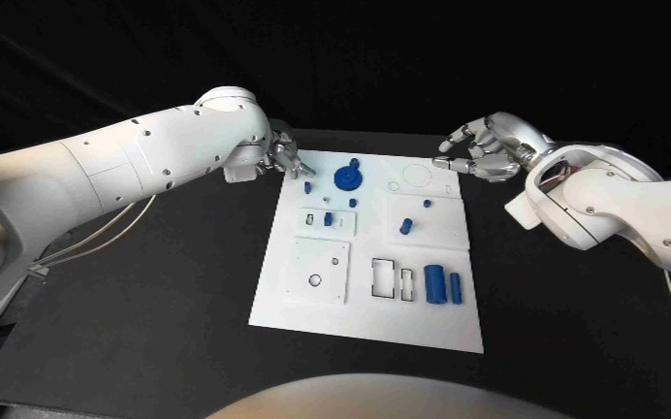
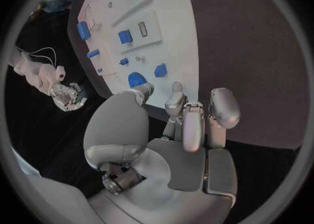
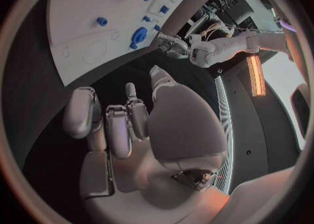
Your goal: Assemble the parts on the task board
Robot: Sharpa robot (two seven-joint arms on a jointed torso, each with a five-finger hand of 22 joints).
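Note:
The white task board [image 1: 315,307] lies in the middle of the black table. On it are a round blue disc part [image 1: 345,180], a small blue piece [image 1: 307,187], a blue block [image 1: 404,226], and two blue cylinders [image 1: 445,285] near the front right. My left hand [image 1: 284,158] hovers at the board's far left corner, fingers curled, holding nothing. My right hand [image 1: 480,150] hangs just past the far right corner, fingers curled in, empty. The left wrist view shows the disc [image 2: 136,79] just beyond my fingertips [image 2: 177,88]. The disc [image 3: 138,36] shows in the right wrist view too.
The board [image 2: 177,35] carries raised white plates with rectangular slots [image 1: 392,279] and a round hole [image 1: 316,279]. A circular outline [image 1: 418,177] is marked at its far right. Grey cables [image 1: 84,235] trail on the table to the left. Black table surrounds the board.

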